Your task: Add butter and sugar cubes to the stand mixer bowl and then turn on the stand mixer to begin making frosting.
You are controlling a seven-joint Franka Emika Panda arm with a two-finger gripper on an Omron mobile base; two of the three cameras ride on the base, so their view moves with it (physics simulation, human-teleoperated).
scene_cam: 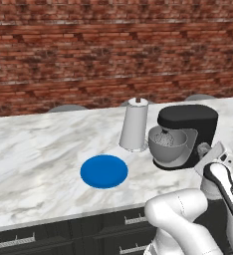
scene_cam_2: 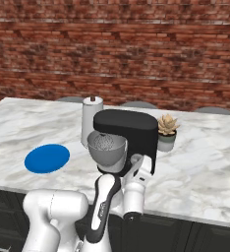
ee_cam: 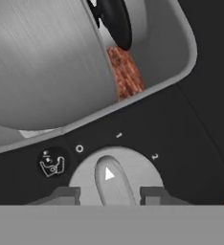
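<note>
Silver knob (ee_cam: 115, 179) of stand mixer (scene_cam_2: 131, 135) sits between fingers (ee_cam: 63, 195).

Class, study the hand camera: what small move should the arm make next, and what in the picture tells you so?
Probably close the jaws on the silver knob and twist it toward the 1. The fingertips flank its raised ridge, the pointer sits between 0 and 1, and the stand mixer bowl is in place above.
</note>
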